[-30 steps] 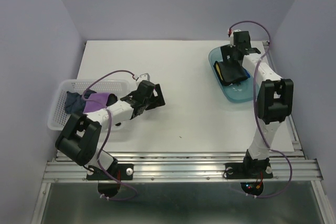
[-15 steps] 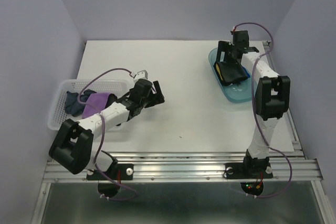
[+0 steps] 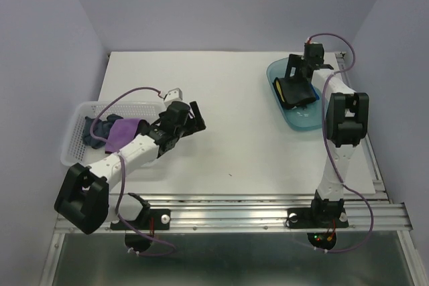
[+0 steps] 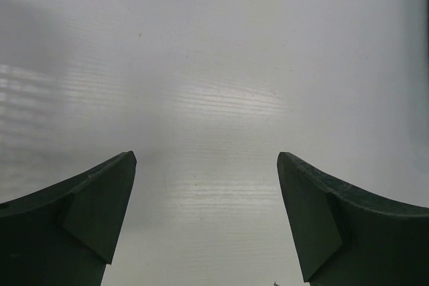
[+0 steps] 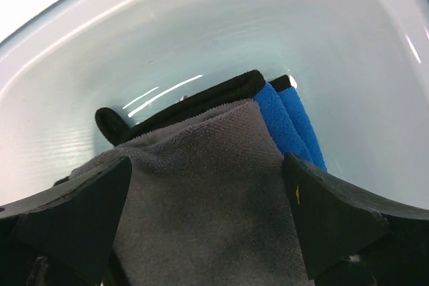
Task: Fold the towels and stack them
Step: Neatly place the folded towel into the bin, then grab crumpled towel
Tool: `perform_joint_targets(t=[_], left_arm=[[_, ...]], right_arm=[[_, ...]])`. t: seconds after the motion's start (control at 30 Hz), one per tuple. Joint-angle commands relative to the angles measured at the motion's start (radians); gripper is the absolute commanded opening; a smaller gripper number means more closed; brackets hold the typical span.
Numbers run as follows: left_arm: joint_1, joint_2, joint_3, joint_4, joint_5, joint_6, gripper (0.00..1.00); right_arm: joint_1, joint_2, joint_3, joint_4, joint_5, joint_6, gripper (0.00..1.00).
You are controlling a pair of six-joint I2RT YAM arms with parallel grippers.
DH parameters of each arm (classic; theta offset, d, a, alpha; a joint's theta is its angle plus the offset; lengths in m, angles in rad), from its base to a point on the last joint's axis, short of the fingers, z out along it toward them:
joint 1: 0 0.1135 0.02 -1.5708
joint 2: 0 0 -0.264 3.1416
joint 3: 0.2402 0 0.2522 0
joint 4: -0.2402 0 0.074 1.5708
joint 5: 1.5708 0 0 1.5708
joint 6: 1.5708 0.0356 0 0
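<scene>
From above, the white counter (image 3: pixel 234 145) has a white mesh basket (image 3: pixel 72 157) on its left side and a see-through teal tray (image 3: pixel 305 120) at its far right. In the basket lie a purple towel (image 3: pixel 125 132) and a dark navy towel (image 3: pixel 94 130), both crumpled and touching each other. The left arm reaches out past the basket, and the left hand (image 3: pixel 196 120) is over the bare counter just beside the basket, with nothing in it. The right arm reaches to the back end of the tray, and the right hand (image 3: pixel 296 75) points down at a folded dark gray towel (image 3: pixel 293 92) that lies in the tray. From the left wrist, the two dark fingers (image 4: pixel 87 226) are spread wide apart, so the left hand is open, and only plain white counter shows between them. From the right wrist, the two fingers (image 5: pixel 67 222) are also spread wide, so the right hand is open too. The dark gray towel fills the space between them and lies flat inside the tray. It has black edging (image 5: pixel 194 102) along its far side. A bright blue towel (image 5: pixel 295 122) peeks out on the right, under the gray one. The tray's pale wall curves up behind both towels.
</scene>
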Motion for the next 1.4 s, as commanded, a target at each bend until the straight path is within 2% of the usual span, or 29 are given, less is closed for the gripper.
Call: perform_joint_targets(t=[0.0,0.2,0.4,0.53,0.7,0.8,0.93,1.07,1.27,1.37], left_arm=[[0.007,-0.091,-0.005,-0.053,-0.078,-0.015,0.99],[0.025,-0.182,0.015,-0.162,-0.19,-0.052,0.99],[0.1,-0.255,0.055,-0.287,-0.313,-0.129,0.99],[0.22,-0.266,0.077,-0.376,-0.376,-0.181,0.99],[0.369,-0.248,0.055,-0.307,-0.273,-0.102,0.99],[0.44,-0.167,0.072,-0.259,-0.215,-0.08,0.99],[0.481,-0.075,0.103,-0.227,-0.241,-0.077,0.99],[0.518,-0.009,0.109,-0.158,-0.224,-0.081,0.99],[0.578,0.155,0.17,-0.147,-0.176,-0.055,0.99],[0.608,0.231,0.184,-0.147,-0.109,-0.055,0.96]], right_arm=[[0.001,0.012,0.023,0.059,0.014,-0.009,1.0],[-0.02,-0.029,0.05,0.035,-0.001,-0.008,1.0],[-0.02,-0.211,0.021,0.024,0.008,0.0,1.0],[-0.02,-0.401,-0.148,0.07,0.014,0.047,1.0],[-0.02,-0.654,-0.413,0.099,-0.035,0.182,1.0],[-0.02,-0.805,-0.601,0.156,-0.052,0.248,1.0],[-0.02,-0.961,-0.775,0.242,-0.119,0.303,1.0],[-0.02,-1.043,-0.886,0.288,-0.243,0.36,1.0],[-0.02,-1.109,-0.897,0.288,-0.304,0.382,1.0],[-0.02,-1.143,-0.918,0.315,-0.287,0.383,1.0]])
